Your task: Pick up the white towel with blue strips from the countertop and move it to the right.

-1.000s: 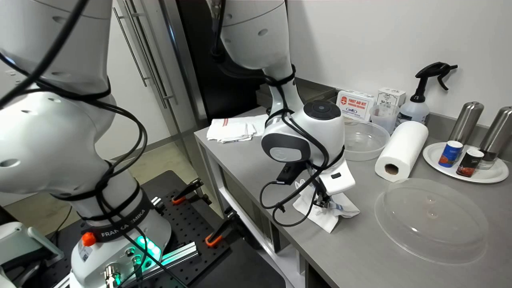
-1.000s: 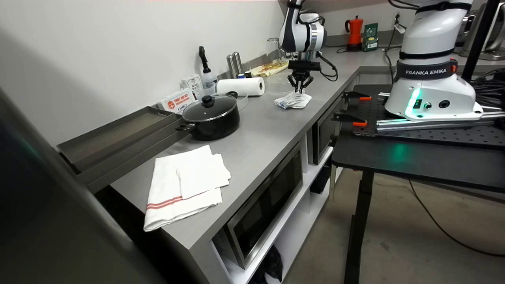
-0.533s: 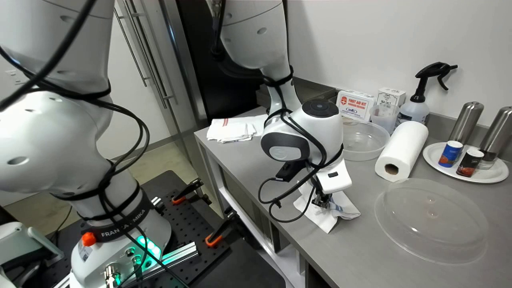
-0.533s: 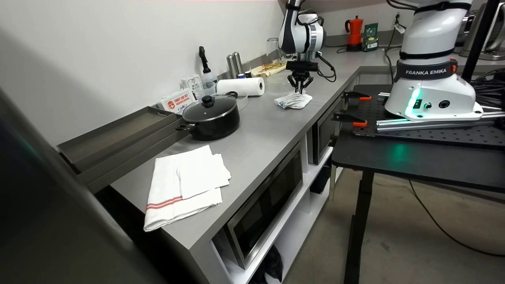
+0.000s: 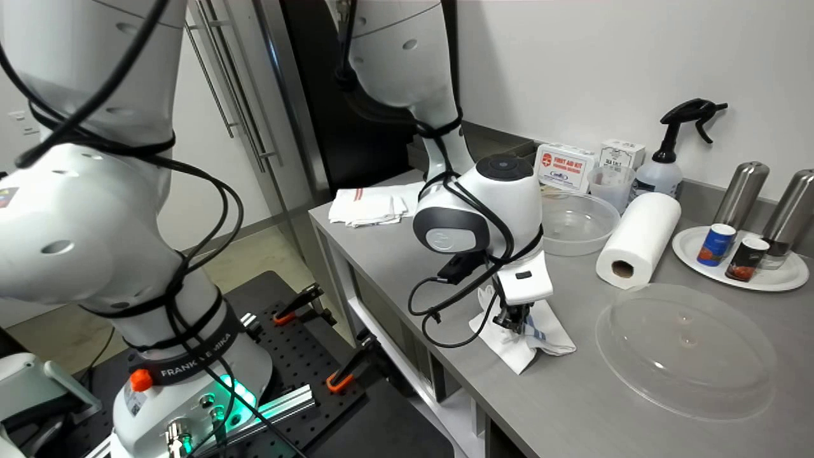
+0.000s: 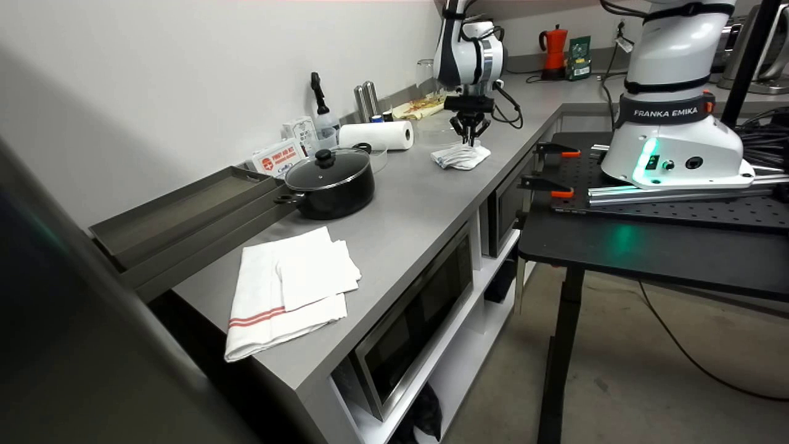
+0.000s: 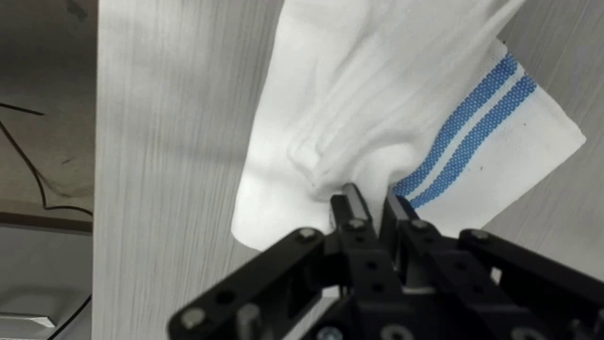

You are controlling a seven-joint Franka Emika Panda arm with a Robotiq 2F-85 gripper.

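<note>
The white towel with blue stripes lies bunched on the grey countertop and shows in both exterior views [image 5: 553, 331] [image 6: 459, 159]. In the wrist view the towel [image 7: 330, 118] has wrinkled folds, with two blue stripes on its right part. My gripper points down into the towel in both exterior views [image 5: 516, 323] [image 6: 469, 142]. In the wrist view the gripper [image 7: 370, 191] has its fingers close together with a fold of white cloth pinched between them. Most of the towel rests on the counter. The fingertips are partly hidden in the cloth.
A clear plastic lid [image 5: 687, 356] lies beside the towel. A paper towel roll [image 5: 639, 238], a clear bowl [image 5: 579, 226] and a white plate [image 5: 782, 277] with shakers stand nearer the wall. A black pot [image 6: 330, 188] and a red-striped towel [image 6: 259, 308] lie further along the counter.
The arm and hand have shifted and tilted slightly. The towel has slid a very little along the counter with the gripper, and its folds have moved slightly.
</note>
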